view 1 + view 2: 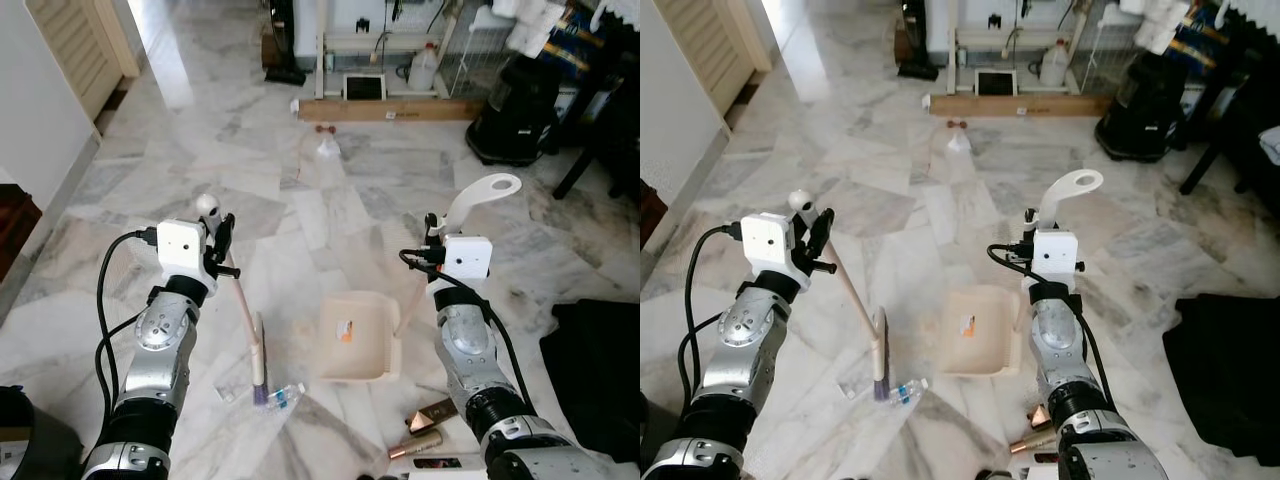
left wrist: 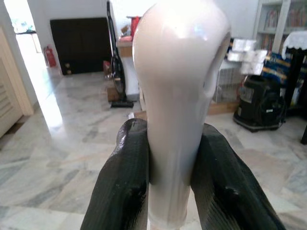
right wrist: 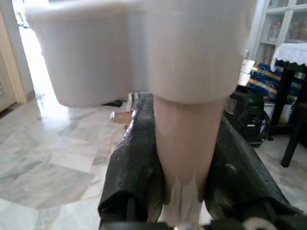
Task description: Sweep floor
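Left claw (image 2: pixel 175 158) pinching the upper end of the broom handle (image 1: pixel 240 295), both black fingers (image 2: pixel 122 191) pressed flat against the pale shaft just under its rounded knob. Grip is high, presumably so the handle slants down and away from the claw and the brush head (image 1: pixel 259 360) can reach the floor (image 1: pixel 330 215) below and slightly inboard of it.

Right claw (image 3: pixel 184 167) clamped on the dustpan handle (image 1: pixel 478 195) just below its white looped top. Dustpan (image 1: pixel 355 335) sits on the floor below and inboard of this claw, between the two arms, so debris pushed from the left has somewhere to go.

Debris: small plastic bottle (image 1: pixel 283 397) lies just beside the brush head, on its dustpan side, below the left claw. Gold-coloured tubes (image 1: pixel 425 430) lie on the floor near the right arm, nearer me than the pan, out of the broom's present line.

Judgement: sweep stroke set up, bottle not yet in the pan. Risk: the round bottle may roll past the pan.
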Controlling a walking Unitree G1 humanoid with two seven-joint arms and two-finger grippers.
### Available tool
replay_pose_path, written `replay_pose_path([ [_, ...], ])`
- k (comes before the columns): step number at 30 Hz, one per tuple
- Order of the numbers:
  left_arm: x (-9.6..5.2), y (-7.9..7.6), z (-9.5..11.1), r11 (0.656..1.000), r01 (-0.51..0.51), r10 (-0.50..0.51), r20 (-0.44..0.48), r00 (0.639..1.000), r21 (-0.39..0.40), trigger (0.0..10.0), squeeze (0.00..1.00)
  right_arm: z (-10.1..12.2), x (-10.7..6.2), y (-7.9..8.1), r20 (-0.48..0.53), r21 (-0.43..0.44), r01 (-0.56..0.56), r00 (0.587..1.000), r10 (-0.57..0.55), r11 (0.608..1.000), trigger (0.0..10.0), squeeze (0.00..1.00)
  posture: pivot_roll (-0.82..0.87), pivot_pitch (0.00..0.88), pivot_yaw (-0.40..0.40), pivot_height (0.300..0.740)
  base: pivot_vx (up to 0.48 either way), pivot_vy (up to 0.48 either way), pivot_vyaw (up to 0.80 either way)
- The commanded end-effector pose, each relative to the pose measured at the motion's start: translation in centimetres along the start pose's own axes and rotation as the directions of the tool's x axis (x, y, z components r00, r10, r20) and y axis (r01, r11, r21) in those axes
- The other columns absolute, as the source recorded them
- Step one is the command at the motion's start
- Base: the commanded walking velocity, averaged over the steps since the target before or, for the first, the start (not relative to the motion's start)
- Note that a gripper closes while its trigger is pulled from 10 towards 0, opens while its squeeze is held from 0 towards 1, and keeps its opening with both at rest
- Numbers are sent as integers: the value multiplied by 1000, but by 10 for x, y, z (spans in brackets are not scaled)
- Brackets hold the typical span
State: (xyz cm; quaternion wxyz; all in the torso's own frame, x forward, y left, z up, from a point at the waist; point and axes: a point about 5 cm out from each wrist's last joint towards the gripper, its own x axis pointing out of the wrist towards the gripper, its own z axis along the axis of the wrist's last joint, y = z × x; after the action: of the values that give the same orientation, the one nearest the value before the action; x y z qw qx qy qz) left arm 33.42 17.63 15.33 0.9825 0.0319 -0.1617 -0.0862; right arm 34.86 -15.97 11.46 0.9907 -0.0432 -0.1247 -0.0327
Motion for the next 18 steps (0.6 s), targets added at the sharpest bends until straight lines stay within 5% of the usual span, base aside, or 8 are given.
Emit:
replay_pose_path([
  [1, 3, 3, 5, 1000, -14, 14, 35, 999, 0, 10000, 0, 15, 9, 1, 64, 27, 10, 998, -12, 1000, 10000, 0, 50, 11, -10, 740, 0, 480, 0],
  [18, 9, 0, 6, 1000, 24, -25, 41, 999, 16, 10000, 0, 11, 8, -4, 43, 23, 12, 999, -13, 1000, 10000, 0, 45, 5, 0, 740, 0, 424, 0],
])
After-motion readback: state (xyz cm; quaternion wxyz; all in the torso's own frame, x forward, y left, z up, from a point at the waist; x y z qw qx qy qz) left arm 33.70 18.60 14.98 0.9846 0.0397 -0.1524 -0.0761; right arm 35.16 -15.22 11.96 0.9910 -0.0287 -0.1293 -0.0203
